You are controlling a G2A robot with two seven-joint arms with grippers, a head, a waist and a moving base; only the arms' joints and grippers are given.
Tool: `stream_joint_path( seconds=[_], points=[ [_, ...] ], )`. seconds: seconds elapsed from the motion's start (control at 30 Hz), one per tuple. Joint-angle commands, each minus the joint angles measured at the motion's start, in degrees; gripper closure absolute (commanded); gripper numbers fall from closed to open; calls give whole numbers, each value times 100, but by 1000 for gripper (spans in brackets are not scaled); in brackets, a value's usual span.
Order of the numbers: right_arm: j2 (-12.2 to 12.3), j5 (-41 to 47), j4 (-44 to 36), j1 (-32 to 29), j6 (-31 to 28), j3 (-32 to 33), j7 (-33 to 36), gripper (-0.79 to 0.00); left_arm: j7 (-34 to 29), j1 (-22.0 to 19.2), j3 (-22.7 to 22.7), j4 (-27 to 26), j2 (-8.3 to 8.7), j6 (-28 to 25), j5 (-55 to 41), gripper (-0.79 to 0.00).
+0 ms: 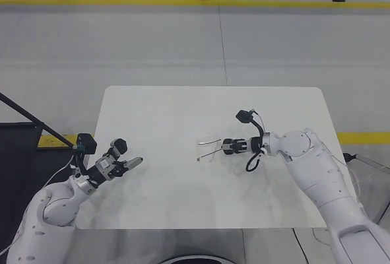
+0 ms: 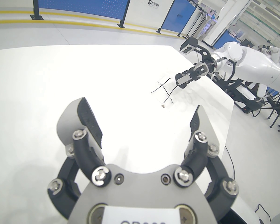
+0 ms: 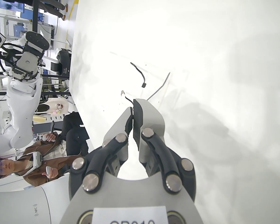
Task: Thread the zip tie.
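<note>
A thin black zip tie [image 3: 140, 74] with a small square head lies on the white table [image 1: 181, 112] just past my right gripper [image 3: 132, 108]. That gripper is shut on a short black strand [image 3: 128, 99] that sticks out of its fingertips. In the left wrist view the black strands [image 2: 164, 87] cross in front of the right gripper [image 2: 180, 82]. From above, the zip tie [image 1: 208, 149] sits mid-table, left of the right gripper [image 1: 226, 146]. My left gripper [image 2: 141, 108] is open with nothing in it, near the table's front left [image 1: 136, 162].
A pale thin strip [image 3: 159, 87] and a small clear film [image 2: 165, 99] lie beside the black strands. The table's right edge [image 2: 226, 94] runs close behind the right arm. Bare tabletop separates the two grippers.
</note>
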Motion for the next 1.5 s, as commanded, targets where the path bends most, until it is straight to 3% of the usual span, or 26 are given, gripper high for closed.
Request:
stream_joint_path(
  seconds=[0.0, 0.33, 0.5, 0.6, 0.77, 0.9, 1.3, 1.47],
  points=[
    [17, 31, -11, -17, -41, 41, -5, 0, 0, 0, 0, 0, 0, 0, 0, -785],
    [258, 379, -510, -375, -685, 618, 78, 0, 47, -24, -8, -80, 15, 42, 115, -785],
    [491, 658, -1417, -850, -1077, 1100, 605, 0, 104, -200, -114, -246, 74, -516, 442, -785],
    [646, 716, -2219, -1210, -952, 1335, 751, 0, -1, -390, -107, -258, 127, -1106, 609, -785],
    [901, 858, -3370, -1701, -719, 1594, 985, 0, -400, -768, 368, -492, 276, -1154, 726, -785],
    [1036, 880, -3856, -1885, -613, 1638, 1090, 0, -689, -1026, 909, -463, 472, -1154, -66, -785],
    [1058, 830, -3916, -1922, -560, 1604, 1080, 0, -689, -1026, 909, -463, 472, -1154, -66, -785],
    [1036, 964, -3930, -1786, -540, 1368, 1092, 0, -911, -1224, 1302, -660, 482, -1154, 292, -785]
  ],
)
